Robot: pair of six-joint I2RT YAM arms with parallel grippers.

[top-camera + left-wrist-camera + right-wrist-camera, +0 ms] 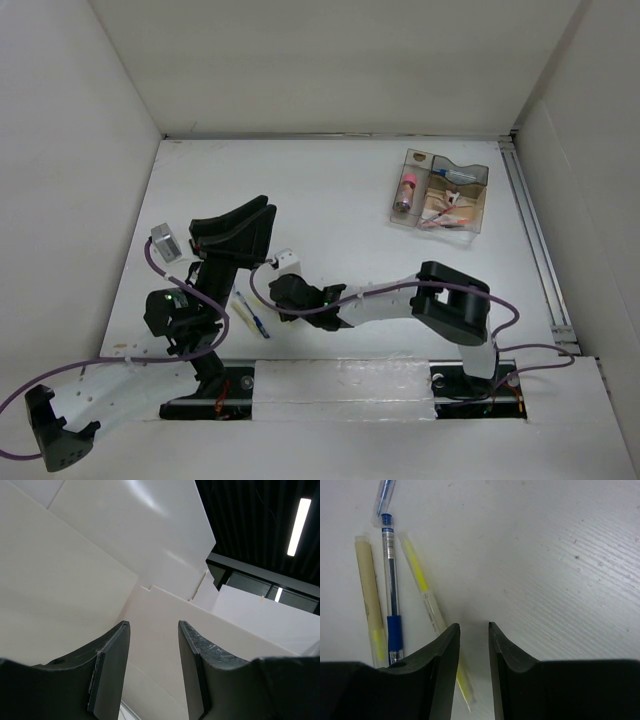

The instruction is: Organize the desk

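The white desk (330,200) holds three pens near its front left. In the right wrist view they lie side by side: a beige pen (367,585), a clear blue-grip pen (391,580) and a thin yellow pen (422,585). My right gripper (474,626) hovers low just right of them, open with a narrow gap and empty. The yellow pen runs under its left finger (445,650). In the top view the right gripper (272,303) is beside the pens (250,315). My left gripper (262,208) is raised, open and empty, and faces the white wall panels (154,623).
A small clear compartment tray (478,210) with a pink-capped tube and several small items sits at the back right. A metal rail (535,240) runs along the right edge. White wall panels enclose the desk. A clear pen cap (385,495) lies beyond the blue pen.
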